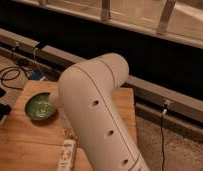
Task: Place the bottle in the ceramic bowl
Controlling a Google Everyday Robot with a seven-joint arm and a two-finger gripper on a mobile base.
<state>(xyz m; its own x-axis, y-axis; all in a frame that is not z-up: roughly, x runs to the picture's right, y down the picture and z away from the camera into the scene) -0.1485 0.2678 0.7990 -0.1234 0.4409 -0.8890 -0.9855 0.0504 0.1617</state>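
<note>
The ceramic bowl (40,107) is dark glossy green and sits empty on the left part of the wooden table (25,145). The bottle (66,155) is slim and white with a pale label. It lies on the table at the bottom edge of the view, below and to the right of the bowl and apart from it. Its upper end is next to my big white arm housing (97,115), which fills the middle of the view. My gripper is partly hidden behind this housing and shows a little at the bottle's upper end.
A dark object (0,107) sits at the left edge beside the table. A black cable (12,75) coils on the floor at the back left. A long dark rail (165,100) runs behind the table, with gravelly floor to the right.
</note>
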